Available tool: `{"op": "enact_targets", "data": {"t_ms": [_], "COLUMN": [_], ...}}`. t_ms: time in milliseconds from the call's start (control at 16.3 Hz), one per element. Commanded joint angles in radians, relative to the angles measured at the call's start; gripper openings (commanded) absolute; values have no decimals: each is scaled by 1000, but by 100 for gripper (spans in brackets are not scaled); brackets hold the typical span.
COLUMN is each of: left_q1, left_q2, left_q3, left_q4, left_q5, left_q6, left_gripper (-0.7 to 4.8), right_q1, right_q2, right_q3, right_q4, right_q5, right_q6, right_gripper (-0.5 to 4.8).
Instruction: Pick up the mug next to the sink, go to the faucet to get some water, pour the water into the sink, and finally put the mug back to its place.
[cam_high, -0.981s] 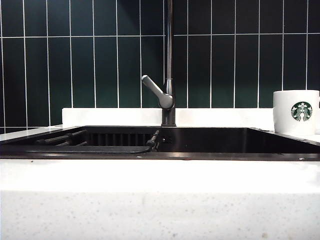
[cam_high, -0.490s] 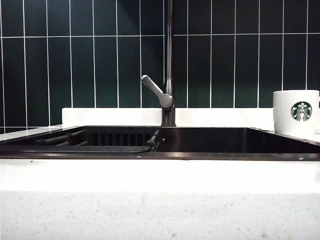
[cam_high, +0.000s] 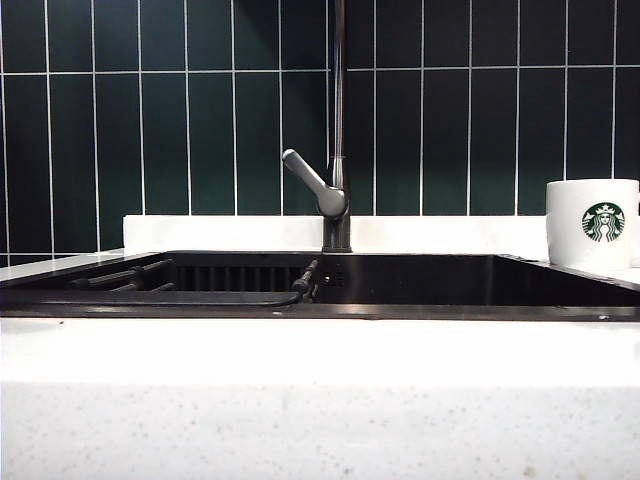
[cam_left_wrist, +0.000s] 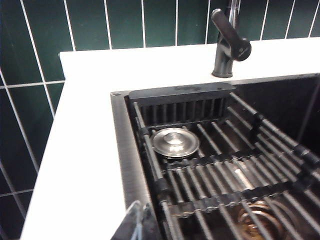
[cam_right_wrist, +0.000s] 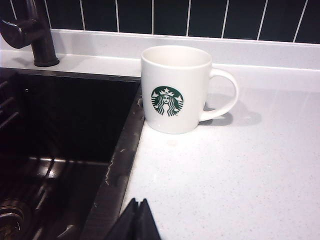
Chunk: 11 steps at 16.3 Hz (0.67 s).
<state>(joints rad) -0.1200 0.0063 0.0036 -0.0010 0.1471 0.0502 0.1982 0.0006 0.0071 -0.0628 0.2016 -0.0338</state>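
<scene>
- The mug (cam_right_wrist: 176, 89) stands upright on the counter (cam_right_wrist: 240, 165), mouth up, just beside the sink (cam_right_wrist: 116, 165) rim at its far corner; its handle points away from the sink and its green logo faces the right wrist camera.
- The faucet (cam_high: 338, 150) rises straight behind the sink, its top cut off; the lever angles up and away from the mug.
- A rack (cam_left_wrist: 225, 170) of dark bars spans the sink, half hiding the drain (cam_left_wrist: 260, 217).
- The left gripper (cam_left_wrist: 139, 220), jaws pressed together and empty, hangs over the sink's edge farthest from the mug.
- The right gripper (cam_right_wrist: 136, 220), likewise closed on nothing, sits over the rim, near the mug but apart.
- Neither gripper shows in the exterior view.
</scene>
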Motion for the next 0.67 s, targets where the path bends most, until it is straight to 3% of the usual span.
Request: {"op": "enact_targets", "data": {"t_ms": [61, 368, 674], "left_q1": [0, 0, 0], "left_q2": [0, 0, 0], "left_q3": [3, 3, 4], "left_q4": [-21, -71, -26], "left_q5": [-69, -125, -121], "left_q6": [18, 17, 17], "left_gripper": [-6, -6, -6], "right_q1": [-2, -2, -1], "right_q2": [-2, -2, -2], "right_q3": [-6, -6, -6], "right_q4": [15, 16, 44], "right_q5": [9, 166, 159], "right_q6": [-16, -26, -22], "right_gripper": [-6, -6, -6]}}
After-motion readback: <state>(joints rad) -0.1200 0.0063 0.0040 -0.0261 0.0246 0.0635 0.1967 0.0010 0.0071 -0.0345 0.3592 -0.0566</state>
